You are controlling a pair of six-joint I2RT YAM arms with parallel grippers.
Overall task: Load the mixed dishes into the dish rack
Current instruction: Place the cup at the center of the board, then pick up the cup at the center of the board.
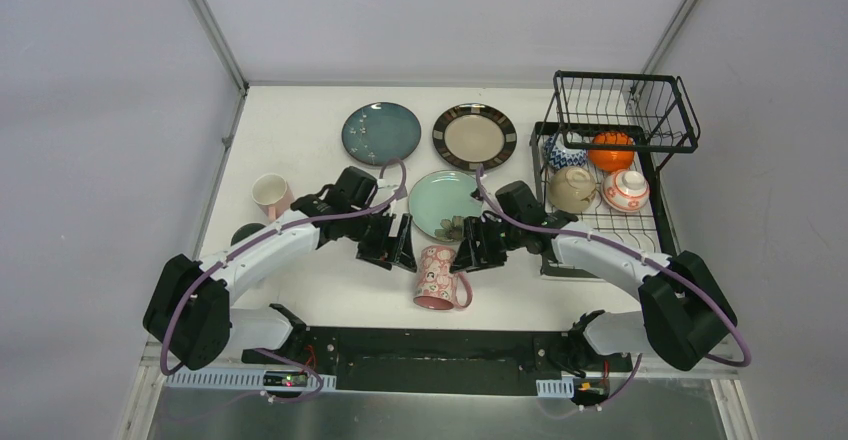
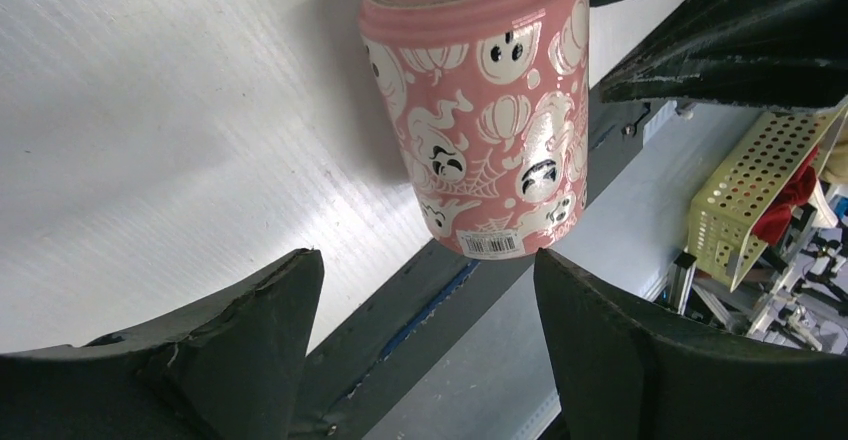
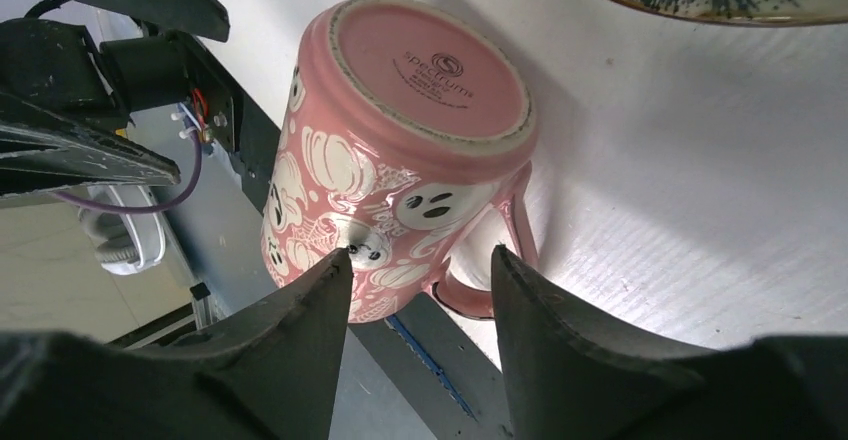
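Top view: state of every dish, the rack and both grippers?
Ghost mug, on its side on the table, ungripped.
Pink cup, upright on the table.
Teal plate, flat on the table.
Dark-rimmed plate, flat on the table.
Mint plate, flat on the table, partly behind the arms.
Dish rack, four bowls in its lower tray.
Left gripper, fingers open.
Right gripper, fingers open.
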